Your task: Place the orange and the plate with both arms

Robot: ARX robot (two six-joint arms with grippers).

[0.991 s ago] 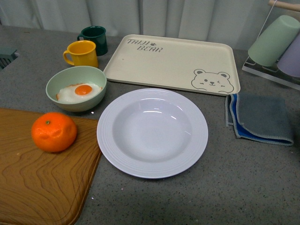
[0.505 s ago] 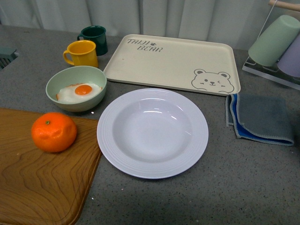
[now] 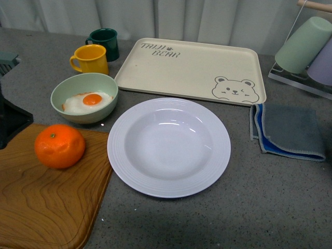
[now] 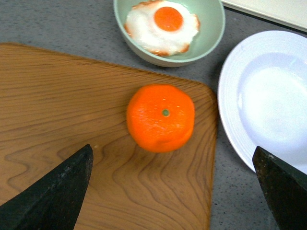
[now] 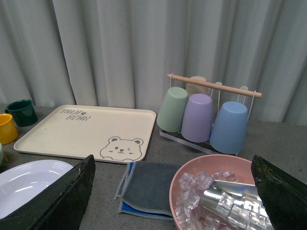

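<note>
Left jaws newly above orange (image 3: pixel 59 146); egg (image 3: pixel 88 101) in bowl (image 3: pixel 104 111).

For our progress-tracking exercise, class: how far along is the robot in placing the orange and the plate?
Done: nothing visible. The orange sits on the wooden board; the plate lies empty on the counter beside it. In hand: the left gripper hangs open above the orange, gripping nothing. The right gripper is open too, away from the plate. Left: grasping and placing both.
</note>
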